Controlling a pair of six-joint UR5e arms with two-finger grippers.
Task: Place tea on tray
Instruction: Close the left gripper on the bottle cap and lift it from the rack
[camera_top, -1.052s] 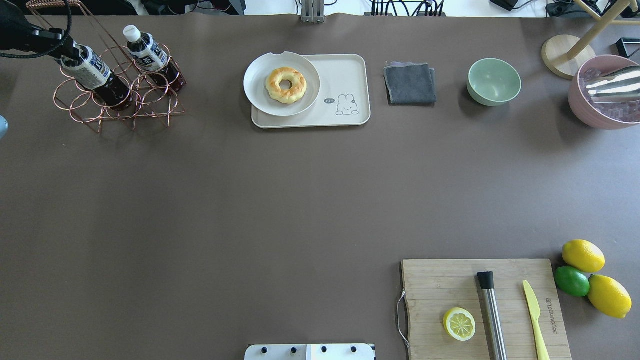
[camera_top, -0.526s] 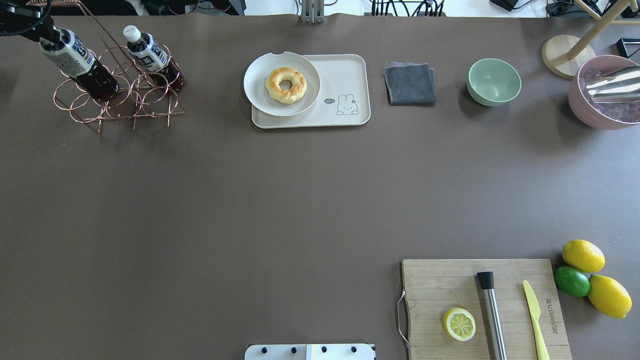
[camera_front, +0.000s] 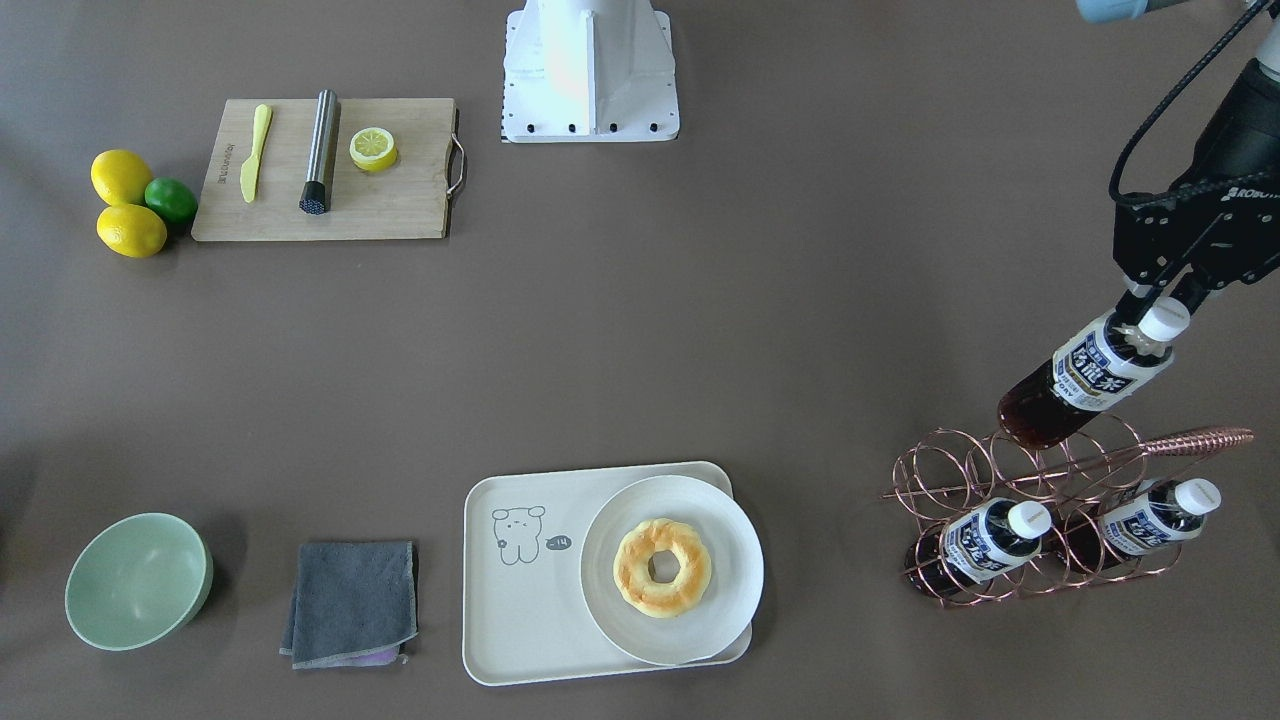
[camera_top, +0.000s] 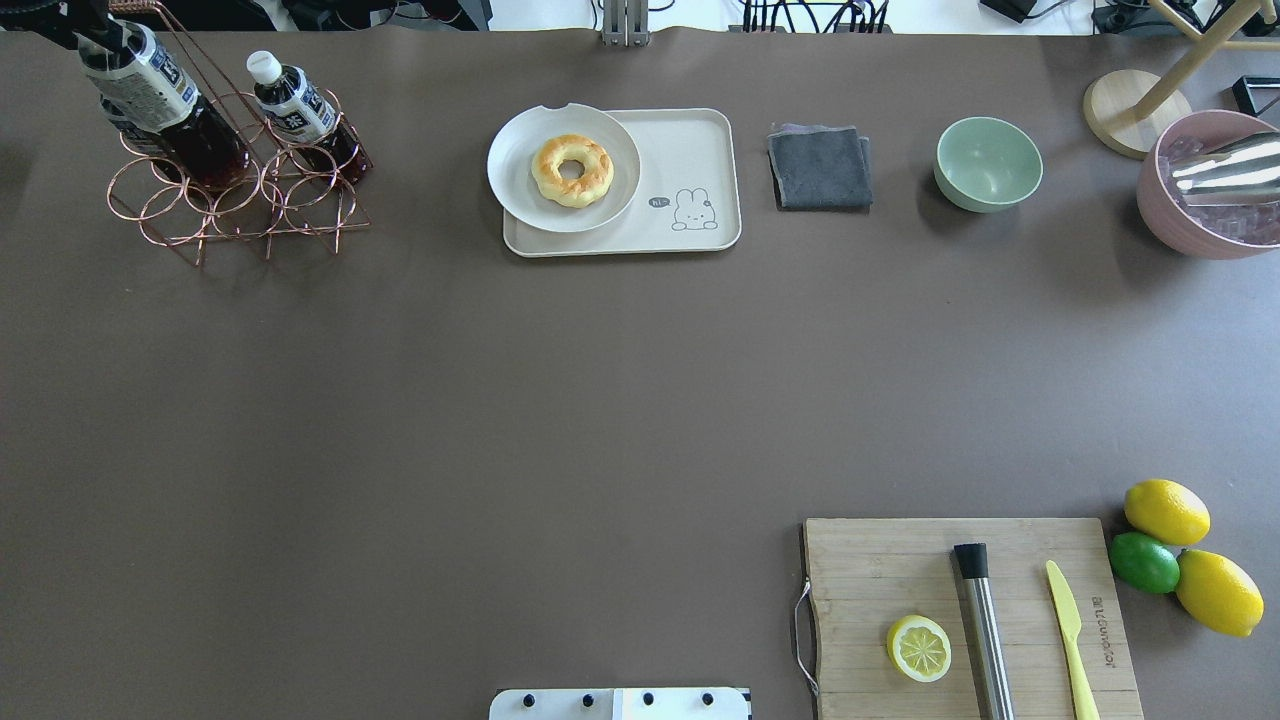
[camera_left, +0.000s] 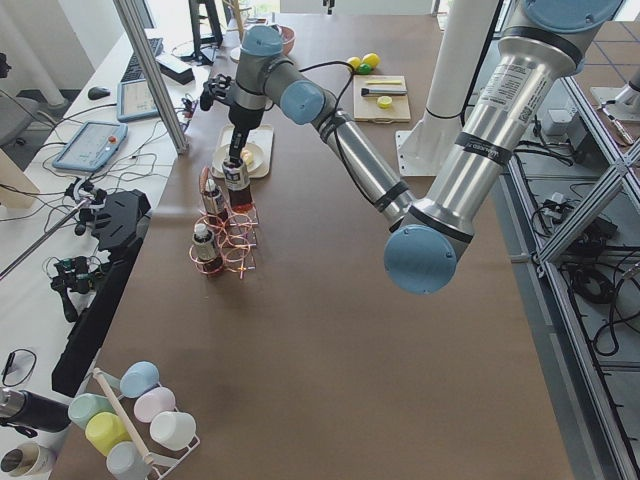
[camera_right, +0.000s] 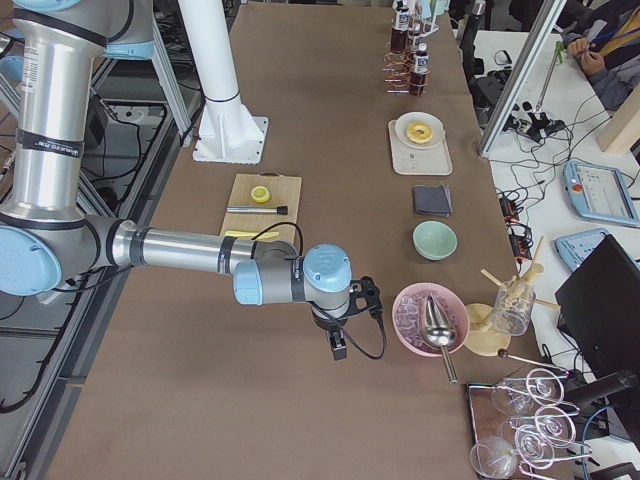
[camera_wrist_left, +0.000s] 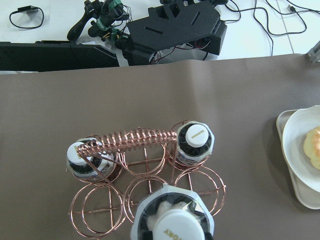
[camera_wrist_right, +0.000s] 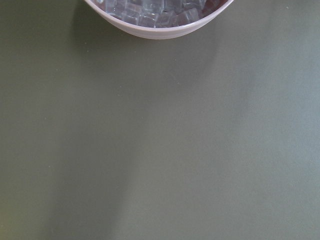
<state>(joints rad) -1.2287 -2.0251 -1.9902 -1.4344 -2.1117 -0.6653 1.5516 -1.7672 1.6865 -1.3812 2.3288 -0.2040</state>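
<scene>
Left tool (camera_front: 1152, 312) is clamped on the tea (camera_front: 1085, 375) at its cap, bottle tilted, base just over the rack (camera_front: 1010, 500); I judge it could catch there and twist loose; tray (camera_front: 520, 620) lies well apart, half under a plate (camera_front: 612, 520).

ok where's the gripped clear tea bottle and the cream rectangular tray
clear tea bottle (camera_front: 1098, 372), front-facing view, on its blue-and-white label
cream rectangular tray (camera_front: 520, 612), front-facing view, bare floor below the bear drawing
</scene>
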